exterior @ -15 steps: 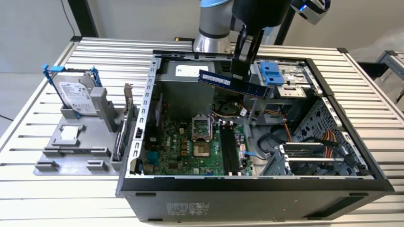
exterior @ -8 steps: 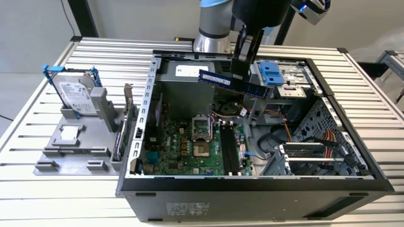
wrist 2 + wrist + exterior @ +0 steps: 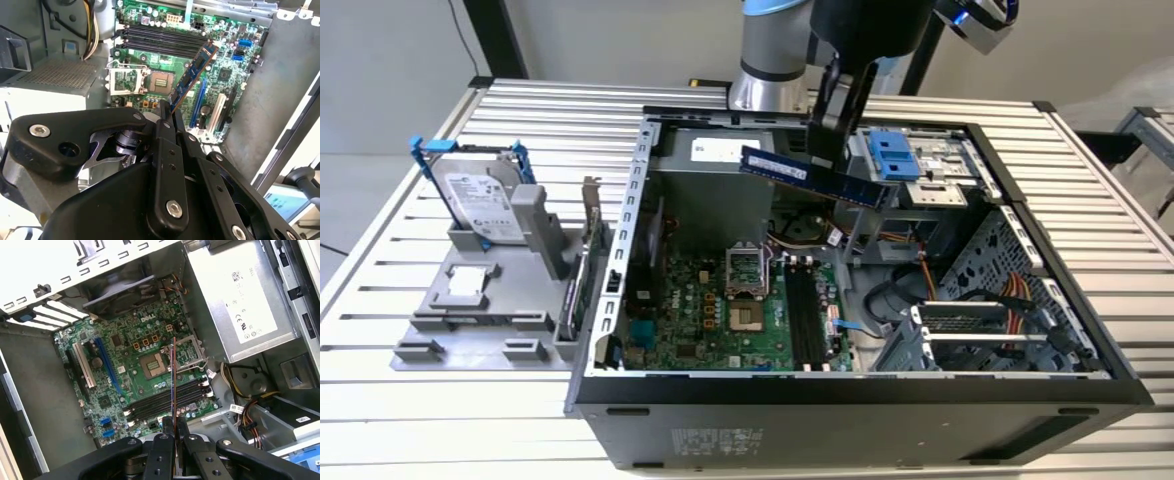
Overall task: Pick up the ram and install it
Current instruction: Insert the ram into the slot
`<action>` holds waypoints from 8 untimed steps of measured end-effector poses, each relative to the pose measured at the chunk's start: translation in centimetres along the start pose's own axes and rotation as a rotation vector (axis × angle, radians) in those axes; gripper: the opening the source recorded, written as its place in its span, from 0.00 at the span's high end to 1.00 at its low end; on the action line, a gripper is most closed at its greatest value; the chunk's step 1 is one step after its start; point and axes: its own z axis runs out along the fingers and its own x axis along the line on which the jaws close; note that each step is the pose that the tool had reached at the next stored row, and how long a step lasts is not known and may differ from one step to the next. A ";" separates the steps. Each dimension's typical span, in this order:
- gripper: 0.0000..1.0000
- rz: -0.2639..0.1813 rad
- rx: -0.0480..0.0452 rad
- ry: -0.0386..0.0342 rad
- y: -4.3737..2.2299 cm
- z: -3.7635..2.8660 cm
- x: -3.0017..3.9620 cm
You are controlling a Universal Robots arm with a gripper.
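The ram (image 3: 853,189) is a thin dark-blue strip hanging in the air above the open computer case, over its rear half. My gripper (image 3: 823,158) is shut on it near the middle, coming down from above. In the first wrist view the ram (image 3: 194,71) (image 3: 173,375) shows edge-on, in the second its face shows at a slant, sticking out from between the black fingertips (image 3: 165,116) (image 3: 166,426). Below it lies the green motherboard (image 3: 707,315) with its black memory slots (image 3: 803,322) (image 3: 160,42) (image 3: 165,400). The strip hangs well above the slots and touches nothing.
A silver hard drive with blue rails (image 3: 478,198) stands on a grey fixture (image 3: 467,315) at the exterior view's left. Inside the case are the power supply (image 3: 235,295), a cable bundle (image 3: 987,300) and a blue drive bay (image 3: 894,155). The case walls (image 3: 854,410) ring the board.
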 end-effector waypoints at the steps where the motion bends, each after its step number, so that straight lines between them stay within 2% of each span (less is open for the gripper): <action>1: 1.00 0.003 -0.0002 -0.0001 0.00 0.00 0.00; 8: 1.00 0.026 -0.0015 -0.0007 0.00 0.00 0.00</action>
